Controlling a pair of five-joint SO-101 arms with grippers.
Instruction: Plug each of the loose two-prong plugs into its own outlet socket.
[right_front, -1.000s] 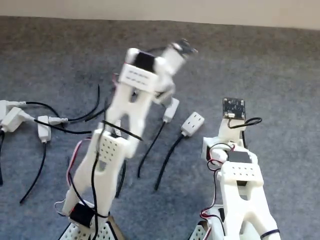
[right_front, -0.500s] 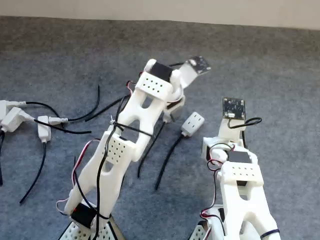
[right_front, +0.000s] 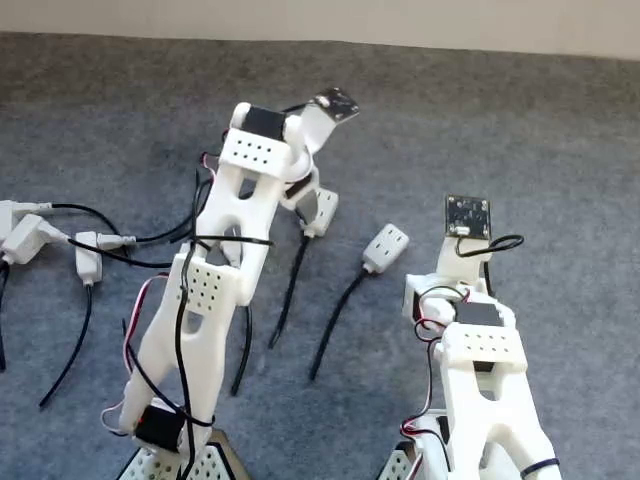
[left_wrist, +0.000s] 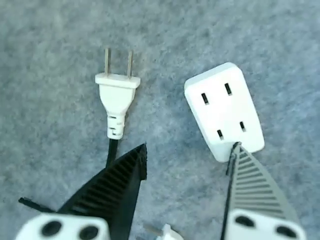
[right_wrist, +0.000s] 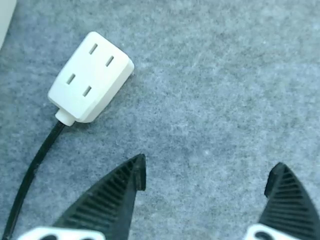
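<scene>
A loose white two-prong plug (left_wrist: 117, 95) on a black cord lies flat on the grey carpet. Right beside it lies a white outlet socket (left_wrist: 223, 111) (right_front: 320, 210). My left gripper (left_wrist: 189, 147) (right_front: 303, 195) hangs open just above them, the grey finger (left_wrist: 250, 185) at the socket's cord end and the black finger (left_wrist: 120, 180) over the plug's cord. A second white outlet socket (right_wrist: 91, 77) (right_front: 385, 247) lies off to one side ahead of my open right gripper (right_wrist: 208, 165), which holds nothing.
More white plugs and sockets (right_front: 88, 258) with black cords lie at the left edge of the carpet. Cords (right_front: 335, 325) trail from the two middle sockets toward the arm bases. The right arm (right_front: 470, 330) stands at the lower right.
My left arm swung right and then back left. The socket under it now lies a little further left. The right arm kept still.
</scene>
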